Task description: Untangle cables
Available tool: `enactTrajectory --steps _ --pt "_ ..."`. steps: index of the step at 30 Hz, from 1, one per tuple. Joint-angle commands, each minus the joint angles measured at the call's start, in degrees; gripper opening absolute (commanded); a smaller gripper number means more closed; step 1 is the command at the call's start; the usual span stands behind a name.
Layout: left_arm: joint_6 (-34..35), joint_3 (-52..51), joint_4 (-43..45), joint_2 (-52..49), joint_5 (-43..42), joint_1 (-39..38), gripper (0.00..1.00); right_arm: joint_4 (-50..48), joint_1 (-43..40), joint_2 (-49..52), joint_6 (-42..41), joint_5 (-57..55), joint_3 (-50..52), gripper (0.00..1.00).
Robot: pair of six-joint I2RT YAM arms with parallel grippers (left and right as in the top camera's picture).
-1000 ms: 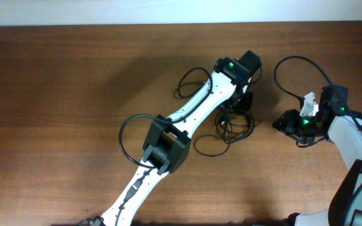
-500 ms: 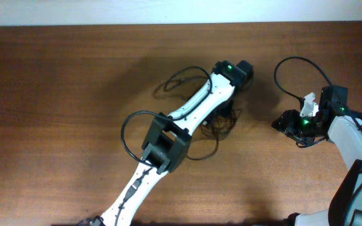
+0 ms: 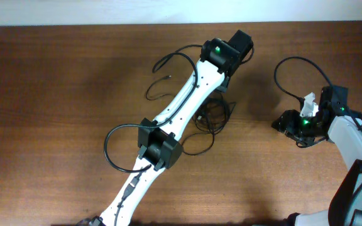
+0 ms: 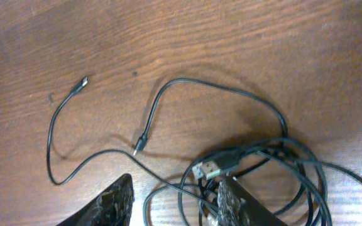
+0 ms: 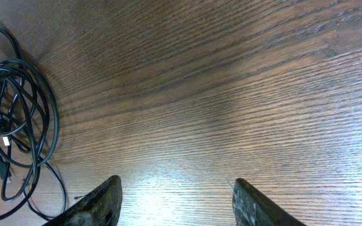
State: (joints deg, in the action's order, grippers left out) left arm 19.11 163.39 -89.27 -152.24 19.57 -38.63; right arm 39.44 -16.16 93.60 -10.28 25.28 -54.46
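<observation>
The cables (image 3: pixel 213 114) were framed from straight above overhead, closely by the left wrist, farther off by the right wrist

A brown wooden table (image 3: pixel 55 94) carries a loosely tangled bundle of thin black cables (image 3: pixel 217 116).

Matt wood-grain table (image 5: pixel 231 75), smooth blk plastic-coated cables (image 4: pixel 231 162).

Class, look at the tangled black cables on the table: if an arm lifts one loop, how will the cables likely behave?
The cables probably flop: the loose end lies in slack curves. They look thin, so likely light. Overlapping in a bunch, they would probably drag up together.
</observation>
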Motion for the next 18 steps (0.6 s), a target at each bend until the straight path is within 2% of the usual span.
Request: enactTrajectory --steps 1,5,7,11,12,15,18 --pt "0.8 -2.2 2.6 -1.0 0.8 0.6 0.45 0.4 0.0 0.5 0.4 -0.5 0.5 0.57" --pt "0.8 -4.0 5.7 -3.5 -0.6 0.6 0.43 0.7 0.0 0.5 0.6 -0.5 0.6 0.57" --pt "0.8 -4.0 6.6 -5.2 -5.9 0.6 0.38 0.7 0.0 0.5 0.6 -0.5 0.6 0.57" --pt "0.7 -4.0 7.0 -7.5 -14.0 0.5 0.37 0.7 0.0 0.5 0.6 -0.5 0.6 0.57" --pt "0.5 -4.0 7.2 -8.2 -17.9 0.5 0.34 0.7 0.0 0.5 0.6 -0.5 0.6 0.57" --pt "-5.3 -4.0 7.5 -8.9 -28.2 0.2 0.25 0.7 0.0 0.5 0.8 -0.5 0.6 0.57" --pt "-14.5 -4.0 6.3 -8.9 -35.5 -0.5 0.24 0.7 0.0 0.5 0.8 -0.7 0.6 0.57"
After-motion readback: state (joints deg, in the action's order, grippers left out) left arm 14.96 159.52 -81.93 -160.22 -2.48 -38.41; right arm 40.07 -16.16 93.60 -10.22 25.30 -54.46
